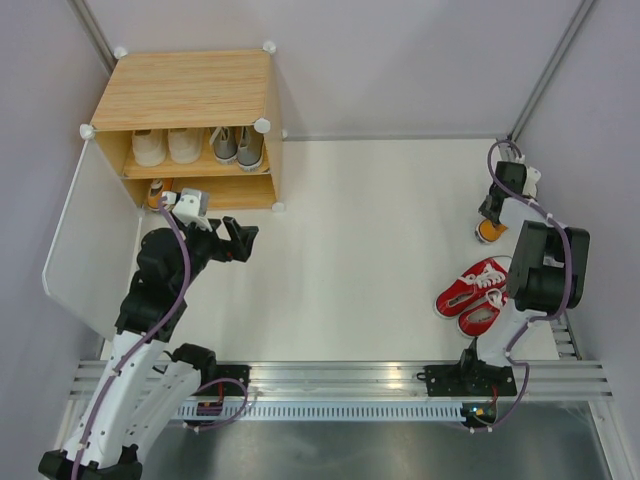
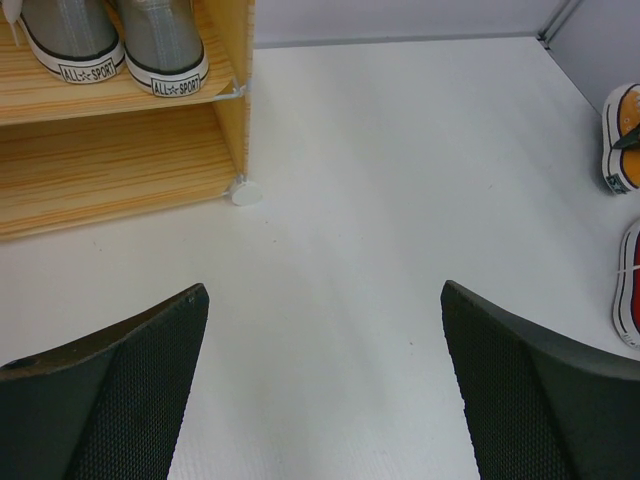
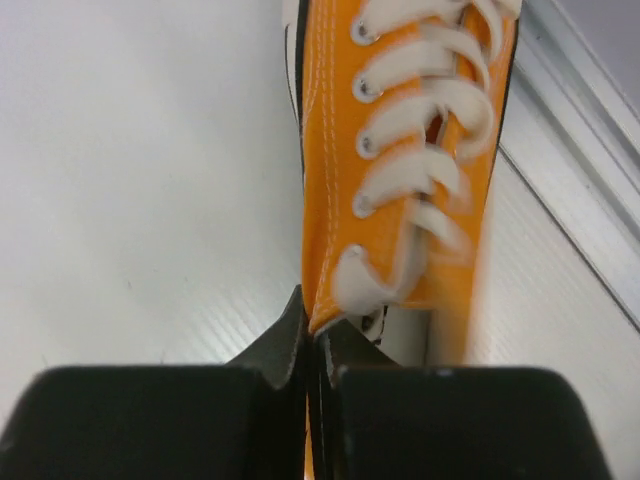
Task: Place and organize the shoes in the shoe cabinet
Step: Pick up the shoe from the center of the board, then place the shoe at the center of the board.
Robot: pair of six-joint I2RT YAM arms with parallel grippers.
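R gripper (image 3: 315, 345): its two black fingers are pressed together, pinching the top canvas edge of an orange canvas lace-up sneaker (image 3: 400, 150) w/ white laces, right by the nearest eyelet. The shoe runs straight away from the wrist cam and is partly blurred. Can't tell if its sole sits on the white tabletop (image 1: 350, 220) or just off it. In the top view this shoe is at the far right of the table, close to the right wall, w/ the R arm reaching over it.

L gripper (image 2: 322, 300): black textured fingers wide apart, nothing betw. them. It is over bare table just in front of the cabinet's right front corner.

Light-wood cube shoe cabinet (image 1: 190, 90) w/ white round corner connectors stands at the far left, its white door panel (image 1: 95, 240) swung open to the left.
- Upper shelf: cream sneaker pair (image 1: 165, 147) on the left, grey sneaker pair (image 1: 238, 147) on the right, side by side, grey heels facing out.
- Lower compartment: second orange sneaker (image 1: 158, 193) at the left end, mostly hidden behind the L wrist.

Red sneaker pair (image 1: 475, 295) w/ white laces lies on the table at the right, beside the R arm. It is nearer the bases than the pinched orange shoe and apart from it.
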